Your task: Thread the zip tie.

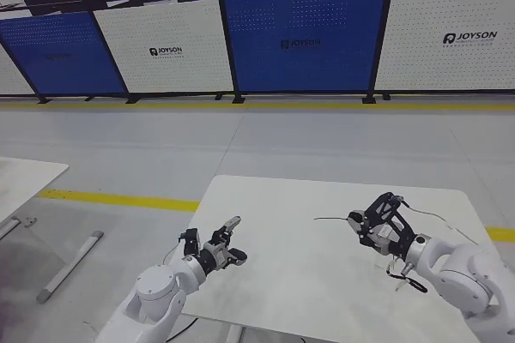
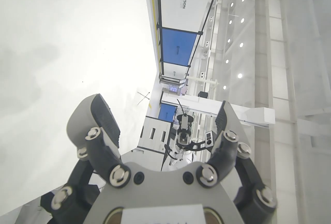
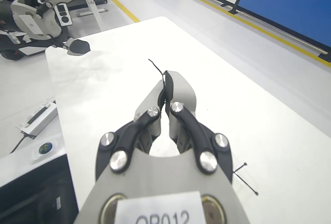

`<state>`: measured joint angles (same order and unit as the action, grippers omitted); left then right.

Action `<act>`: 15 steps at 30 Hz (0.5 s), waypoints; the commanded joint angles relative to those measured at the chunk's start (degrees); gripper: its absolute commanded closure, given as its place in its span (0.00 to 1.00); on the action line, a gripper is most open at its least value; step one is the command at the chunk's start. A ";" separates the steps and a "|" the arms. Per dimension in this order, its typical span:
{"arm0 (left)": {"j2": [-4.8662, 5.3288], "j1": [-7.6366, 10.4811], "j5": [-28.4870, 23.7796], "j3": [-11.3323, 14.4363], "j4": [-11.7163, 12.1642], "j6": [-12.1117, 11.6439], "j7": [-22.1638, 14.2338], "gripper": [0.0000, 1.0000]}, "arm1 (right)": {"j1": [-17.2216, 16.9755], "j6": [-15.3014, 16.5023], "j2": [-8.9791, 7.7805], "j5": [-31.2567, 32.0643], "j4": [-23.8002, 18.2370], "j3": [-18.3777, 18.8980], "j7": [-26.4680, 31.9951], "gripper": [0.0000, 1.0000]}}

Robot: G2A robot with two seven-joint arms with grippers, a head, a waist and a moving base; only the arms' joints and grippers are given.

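Holding the zip tie (image 3: 155, 65) off the counter (image 1: 283, 283) is the step we judge to be in hand. Our right fingers (image 3: 168, 85) are clenched on the thin black strap, raised at about 2 o'clock from the counter's middle in the top view. A short free end pokes out past the fingertips and points toward 9 o'clock, at the other arm. The camera's cable trails off behind the wrist toward 3 o'clock, but the strap is too thin for us to tell which end bears the head. Our left fingers (image 2: 107, 119) are spread wide and grasp nothing. They hover at about 9 o'clock from the counter's middle, near its edge and well apart from the tie. By our reading, threading has not begun, since we see no loop. The next move calls for the left fingers to come across and take the free end, so that tip and head can be lined up. With so slender and springy a strap, we expect that to need a fine, steady approach.
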<state>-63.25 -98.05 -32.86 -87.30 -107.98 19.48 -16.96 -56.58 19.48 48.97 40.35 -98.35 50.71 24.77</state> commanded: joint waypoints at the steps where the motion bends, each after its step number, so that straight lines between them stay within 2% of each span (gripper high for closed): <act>1: -0.03 -0.01 0.03 -0.02 -0.04 0.00 0.38 0.00 | 0.00 0.00 0.00 -0.02 0.00 0.00 0.01 1.00; 15: -0.03 -0.01 0.03 -0.02 -0.04 0.00 0.38 0.00 | -0.28 -0.66 0.11 1.43 0.58 0.18 -0.52 1.00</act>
<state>-63.28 -98.06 -32.84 -87.32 -108.02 19.48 -16.58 -56.76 19.12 49.01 40.91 -98.10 50.80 24.53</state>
